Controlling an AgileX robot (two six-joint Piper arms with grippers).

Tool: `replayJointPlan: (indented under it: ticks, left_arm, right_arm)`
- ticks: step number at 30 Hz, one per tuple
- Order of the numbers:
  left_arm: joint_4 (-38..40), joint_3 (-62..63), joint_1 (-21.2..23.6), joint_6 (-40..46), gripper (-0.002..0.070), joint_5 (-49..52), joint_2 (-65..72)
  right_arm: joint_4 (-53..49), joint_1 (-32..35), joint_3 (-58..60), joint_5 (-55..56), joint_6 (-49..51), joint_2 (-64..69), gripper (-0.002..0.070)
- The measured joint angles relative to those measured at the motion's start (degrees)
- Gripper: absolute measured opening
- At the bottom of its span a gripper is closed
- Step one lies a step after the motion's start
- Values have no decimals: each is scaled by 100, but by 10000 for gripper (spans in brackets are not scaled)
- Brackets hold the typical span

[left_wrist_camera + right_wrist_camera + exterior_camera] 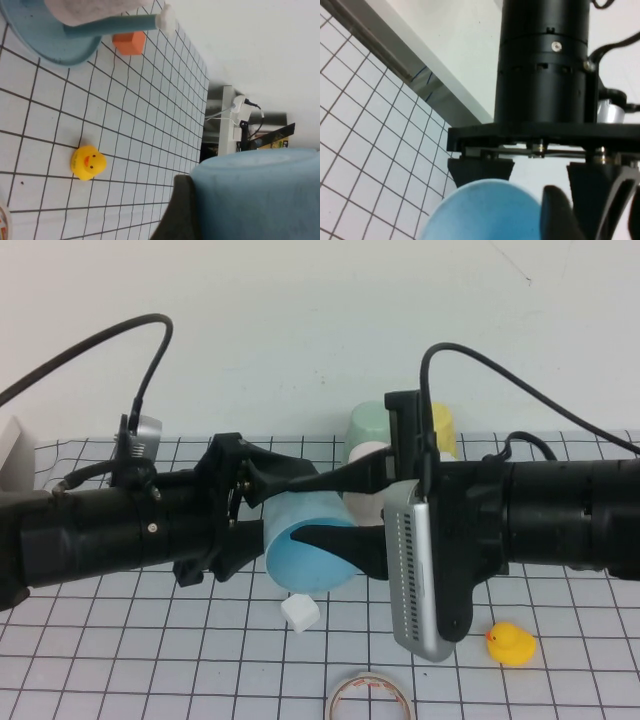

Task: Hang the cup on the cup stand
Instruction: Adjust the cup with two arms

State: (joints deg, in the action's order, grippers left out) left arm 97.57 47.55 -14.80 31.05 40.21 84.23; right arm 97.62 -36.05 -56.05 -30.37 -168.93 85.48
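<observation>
**Cup held on its side between the two arms, stand just beyond**

The left gripper [294, 503] reaches in from the left of the cup [310, 545], jaws spread wide around its light blue wall, one finger along the top side and one along the lower side. The cup hangs above the bench [150, 640], its long axis roughly level and across the left arm.

Right of the cup, the right gripper [555, 200] faces it from the opposite side, touching or nearly so; whether its jaws are open or gripping I cannot tell.

The cup stand [60, 42] sits past the cup slightly to the right, its white-capped peg [165, 19] free. My judgement: the left arm must carry the cup rightward, and the right arm blocks that path.

A white cube [300, 613] lies below the cup, a yellow duck [511, 644] well to its right.
</observation>
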Motion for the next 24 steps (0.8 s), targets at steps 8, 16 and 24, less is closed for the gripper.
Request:
replayJointPlan:
  ticks: [8,16,24]
  left_arm:
    - [-11,0,-13,87,566,-167,0]
    - [-32,65,137,1177,564,-329,0]
    - [-32,1055,142,3350,564,-408,9]
  right_arm:
    - [0,0,0,163,421,0,342]
    - [0,0,0,-215,976,-375,342]
    - [11,0,0,985,3328,-1110,319]
